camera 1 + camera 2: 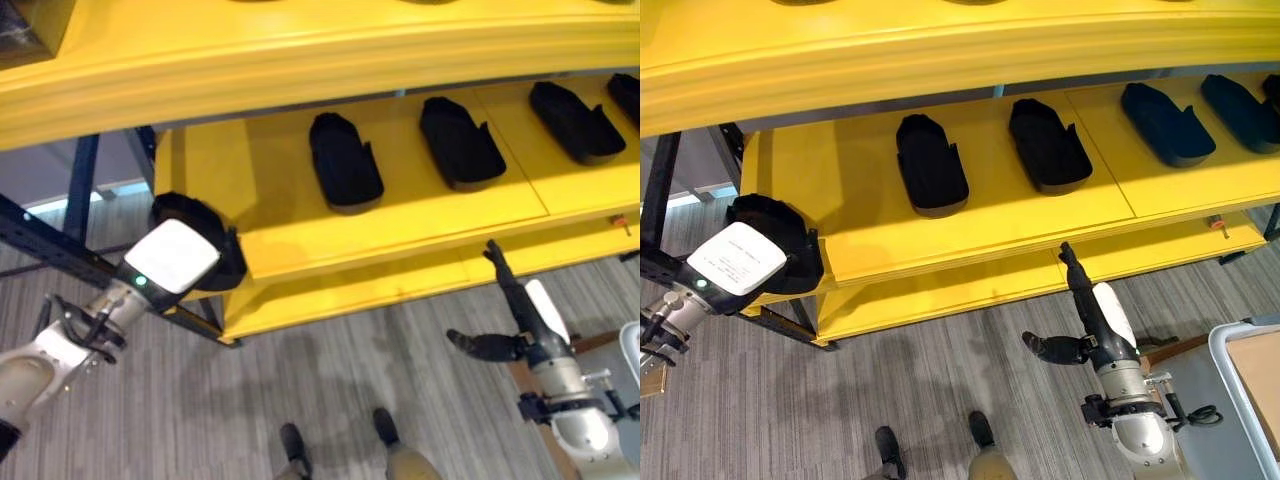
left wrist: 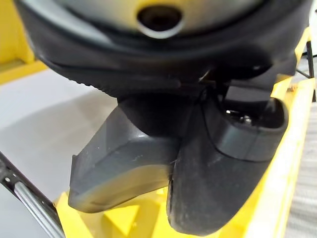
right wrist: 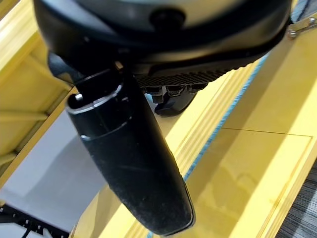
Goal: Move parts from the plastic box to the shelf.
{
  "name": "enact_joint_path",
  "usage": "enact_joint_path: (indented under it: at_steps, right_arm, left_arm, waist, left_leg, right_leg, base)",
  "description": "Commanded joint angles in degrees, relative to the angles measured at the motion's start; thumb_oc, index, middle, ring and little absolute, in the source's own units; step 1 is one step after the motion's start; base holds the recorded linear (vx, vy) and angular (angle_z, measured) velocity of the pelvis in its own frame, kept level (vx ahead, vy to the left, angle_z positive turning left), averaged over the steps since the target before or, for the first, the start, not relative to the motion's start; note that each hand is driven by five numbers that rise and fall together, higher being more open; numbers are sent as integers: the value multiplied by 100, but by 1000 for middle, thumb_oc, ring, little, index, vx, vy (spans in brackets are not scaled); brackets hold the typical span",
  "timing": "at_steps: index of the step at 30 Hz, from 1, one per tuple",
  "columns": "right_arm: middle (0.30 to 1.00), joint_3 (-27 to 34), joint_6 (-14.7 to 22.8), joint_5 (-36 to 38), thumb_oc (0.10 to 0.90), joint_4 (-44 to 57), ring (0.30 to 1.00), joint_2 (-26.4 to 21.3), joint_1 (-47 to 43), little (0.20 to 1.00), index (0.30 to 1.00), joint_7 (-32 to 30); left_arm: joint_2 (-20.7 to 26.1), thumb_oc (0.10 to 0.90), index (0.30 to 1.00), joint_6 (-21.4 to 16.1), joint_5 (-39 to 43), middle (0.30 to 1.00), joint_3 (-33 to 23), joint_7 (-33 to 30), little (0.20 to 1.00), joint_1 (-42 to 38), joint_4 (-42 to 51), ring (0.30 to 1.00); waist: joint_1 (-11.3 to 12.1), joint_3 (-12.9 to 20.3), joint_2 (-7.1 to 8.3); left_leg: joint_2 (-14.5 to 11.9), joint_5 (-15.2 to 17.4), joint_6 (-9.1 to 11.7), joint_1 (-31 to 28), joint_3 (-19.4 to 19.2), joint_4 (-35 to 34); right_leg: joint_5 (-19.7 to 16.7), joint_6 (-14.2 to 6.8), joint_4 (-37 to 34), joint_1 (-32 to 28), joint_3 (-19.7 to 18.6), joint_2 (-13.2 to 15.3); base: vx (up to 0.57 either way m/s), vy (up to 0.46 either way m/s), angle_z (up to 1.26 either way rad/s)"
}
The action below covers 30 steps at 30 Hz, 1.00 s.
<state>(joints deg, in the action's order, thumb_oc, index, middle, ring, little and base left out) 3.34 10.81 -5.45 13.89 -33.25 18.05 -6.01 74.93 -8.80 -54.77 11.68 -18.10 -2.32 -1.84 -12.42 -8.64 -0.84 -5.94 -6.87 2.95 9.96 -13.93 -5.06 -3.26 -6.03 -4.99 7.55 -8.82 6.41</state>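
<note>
Left robot hand [image 1: 178,255] is curled round a black part [image 1: 780,240], carrying it at the left end of the yellow shelf [image 1: 400,215], just at the shelf's corner. In the left wrist view the part [image 2: 163,173] sits directly past the palm, gripped from above, with the shelf's yellow edge beneath it. Holding it from the top looks like a sensible choice: the part can be set down flat on the board without the fingers getting trapped under it.

Right robot hand [image 1: 1092,310] hangs in front of the shelf's lower front edge with its fingers straight and the thumb spread out to the side, holding nothing. It appears idle, kept clear of the left arm's work.

Beyond the left robot hand, further along the board toward the right arm, placed parts [image 1: 345,160] lie in a row with gaps between them, all turned the same way. The free stretch of board between the carried part and the nearest placed one seems the likely spot for the next one.

Above the board, the shelf's upper level [image 1: 320,50] overhangs, so the carried part probably has to go in low and from the front. A dark metal post [image 1: 60,250] stands close beside the left arm and could snag the wrist. At the right edge of the right eye view, past the right arm, the corner of a plastic box [image 1: 1240,380] shows, well apart from the shelf.
</note>
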Motion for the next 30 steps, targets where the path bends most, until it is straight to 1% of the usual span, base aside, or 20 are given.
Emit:
enact_joint_path:
  at_steps: [1, 2, 8, 9, 12, 13, 18, 20, 22, 23, 24, 25, 29, 30]
  right_arm:
    - [1000, 598, 597, 268, 900, 589, 1000, -394, -287, 1000, 1000, -263]
    - [1000, 630, 612, 270, 900, 620, 1000, -405, -243, 1000, 1000, -252]
    - [1000, 596, 685, 244, 900, 719, 1000, -481, -210, 1000, 1000, -280]
    - [1000, 590, 723, 218, 900, 730, 1000, -497, -194, 1000, 1000, -324]
    - [1000, 595, 742, 198, 900, 736, 1000, -517, -209, 1000, 1000, -344]
    - [1000, 613, 767, 209, 900, 718, 1000, -542, -211, 1000, 1000, -386]
    - [1000, 614, 796, 202, 900, 711, 1000, -524, -218, 1000, 1000, -484]
    - [1000, 593, 815, 188, 900, 698, 1000, -522, -220, 1000, 1000, -525]
    - [1000, 604, 830, 172, 900, 693, 1000, -530, -214, 1000, 1000, -552]
    - [1000, 582, 840, 164, 900, 687, 1000, -543, -230, 1000, 1000, -571]
    - [1000, 579, 846, 163, 900, 685, 1000, -543, -233, 1000, 1000, -576]
    - [1000, 582, 865, 166, 900, 681, 1000, -532, -240, 1000, 1000, -604]
    - [1000, 596, 895, 167, 900, 664, 1000, -532, -236, 1000, 1000, -648]
    - [1000, 599, 926, 196, 900, 663, 1000, -518, -234, 1000, 1000, -674]
  left_arm:
    - [-167, 400, 300, 553, 74, 300, -328, -383, 300, -1533, -559, 300]
    - [-141, 400, 300, 584, 35, 300, -80, -413, 300, -1832, -692, 300]
    - [-57, 400, 300, 690, -20, 300, 535, -505, 300, -2600, -1054, 300]
    - [-3, 400, 300, 744, -66, 300, 788, -573, 300, -2949, -1222, 300]
    - [19, 400, 300, 761, -78, 300, 1051, -592, 300, -3209, -1387, 300]
    - [54, 400, 300, 807, -103, 300, 1267, -621, 300, -3501, -1483, 300]
    - [124, 400, 300, 880, -95, 300, 1598, -673, 300, -3929, -1623, 300]
    - [150, 400, 300, 921, -128, 300, 1879, -724, 300, -4262, -1742, 300]
    - [174, 400, 300, 944, -170, 300, 2016, -749, 300, -4381, -1825, 300]
    - [140, 400, 300, 958, -193, 300, 2063, -759, 300, -4393, -1908, 300]
    - [134, 400, 300, 960, -193, 300, 2093, -770, 300, -4424, -1933, 300]
    - [127, 400, 300, 954, -218, 300, 2202, -760, 300, -4488, -2004, 300]
    - [184, 400, 300, 955, -242, 300, 2472, -773, 300, -4764, -2098, 300]
    - [204, 400, 300, 952, -260, 300, 2609, -809, 300, -4913, -2119, 300]
  waist:
    - [-209, 211, -225]
    - [-229, 173, -245]
    - [-334, -1, -298]
    - [-372, -76, -312]
    - [-377, -126, -303]
    - [-403, -190, -292]
    - [-418, -332, -255]
    - [-438, -419, -213]
    - [-433, -461, -187]
    - [-431, -456, -185]
    - [-441, -481, -169]
    - [-431, -468, -169]
    - [-441, -471, -158]
    - [-455, -489, -155]
  left_leg:
    - [-362, 531, 317, -656, -379, 6]
    - [-334, 529, 312, -608, -391, 6]
    - [-270, 504, 292, -412, -458, 27]
    - [-227, 496, 279, -310, -480, 47]
    - [-194, 497, 263, -230, -498, 75]
    - [-177, 518, 256, -104, -508, 160]
    - [-138, 563, 232, 171, -506, 366]
    - [-127, 629, 213, 380, -492, 569]
    - [-132, 678, 206, 527, -485, 718]
    - [-111, 829, 230, 521, -432, 756]
    - [-133, 715, 199, 591, -493, 795]
    - [-111, 870, 219, 629, -436, 849]
    - [-121, 957, 194, 795, -419, 994]
    - [-116, 985, 184, 864, -419, 1048]
  right_leg:
    - [817, -266, -1, -514, 178, 122]
    - [808, -277, -1, -464, 198, 141]
    - [736, -317, -1, -250, 184, 191]
    - [704, -336, -1, -160, 174, 206]
    - [667, -355, -1, -81, 167, 222]
    - [631, -364, -1, 2, 168, 230]
    - [560, -372, -1, 155, 164, 235]
    - [502, -383, -1, 267, 155, 251]
    - [467, -390, -1, 344, 157, 261]
    - [534, -418, -1, 321, 143, 287]
    - [449, -400, -1, 371, 146, 274]
    - [502, -424, -1, 379, 129, 286]
    - [460, -452, -1, 477, 108, 302]
    - [440, -465, -1, 526, 83, 302]
  base:
    - [0, 39, -7]
    - [-7, 45, -2]
    - [-16, 41, -6]
    - [-27, 45, -12]
    - [-23, 31, -5]
    - [-40, 38, 0]
    - [-32, 22, 0]
    - [-46, 27, 2]
    - [29, 26, 1]
    - [0, 0, 0]
    - [63, 44, 0]
    - [0, 0, 0]
    - [15, 31, -2]
    - [-7, 37, -3]
